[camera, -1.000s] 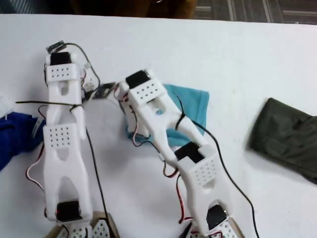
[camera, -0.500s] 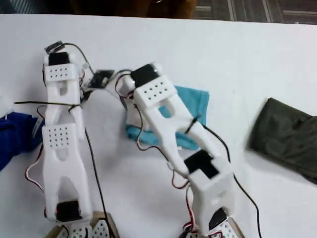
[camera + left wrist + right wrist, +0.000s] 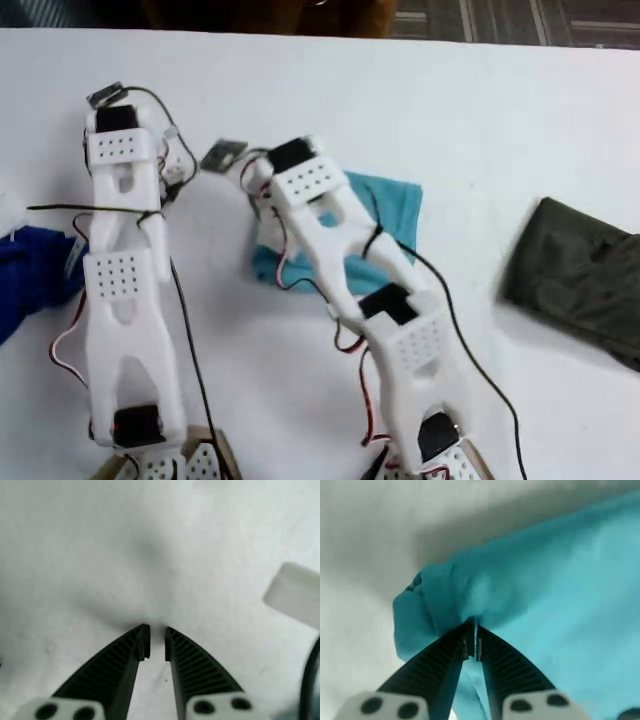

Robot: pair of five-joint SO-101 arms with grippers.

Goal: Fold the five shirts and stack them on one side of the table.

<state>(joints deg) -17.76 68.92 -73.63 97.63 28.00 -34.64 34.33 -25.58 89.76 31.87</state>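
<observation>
Left arm (image 3: pixel 125 300): extended straight from its base at the near edge toward the far side, wrist far-left. Left gripper (image 3: pixel 155 642): pointed down, fingertips a narrow gap apart, nothing between them.

Right arm (image 3: pixel 400 340): angled from its near base toward the far left, elbow bent. Right gripper (image 3: pixel 473 645): fingertips pinched together on a fold of the teal shirt (image 3: pixel 560 595).

plain turquoise shirt (image 3: pixel 396 203), dark olive shirt (image 3: pixel 580 275), deep blue shirt (image 3: pixel 30 282), white table (image 3: pixel 480 110), white arms (image 3: pixel 125 300)

Bare desk (image 3: pixel 480 100) stretches along the far edge and between the teal shirt (image 3: pixel 400 205) and the olive shirt (image 3: pixel 580 270). The blue shirt (image 3: pixel 30 275) blocks the left edge.
</observation>
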